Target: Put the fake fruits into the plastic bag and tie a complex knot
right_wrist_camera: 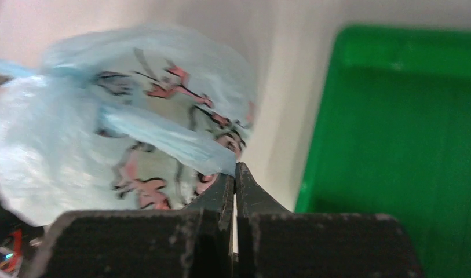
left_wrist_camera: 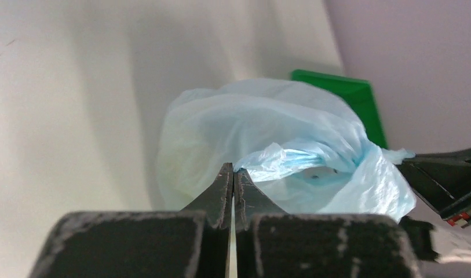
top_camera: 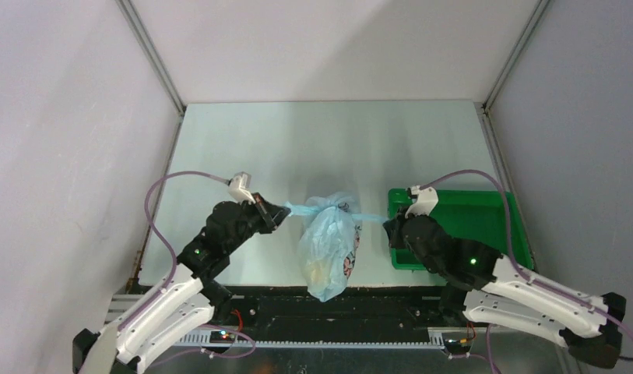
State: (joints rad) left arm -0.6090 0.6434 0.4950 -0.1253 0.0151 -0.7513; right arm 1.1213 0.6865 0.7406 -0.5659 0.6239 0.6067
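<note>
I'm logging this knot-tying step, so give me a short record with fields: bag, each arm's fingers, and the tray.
bag: light-blue plastic bag, on the table between the arms, neck gathered
contents: something yellowish shows through
left fingers: shut on a bag strand
right fingers: shut on the opposite strand
tray: green tray, right of the bag, apart from it
</note>
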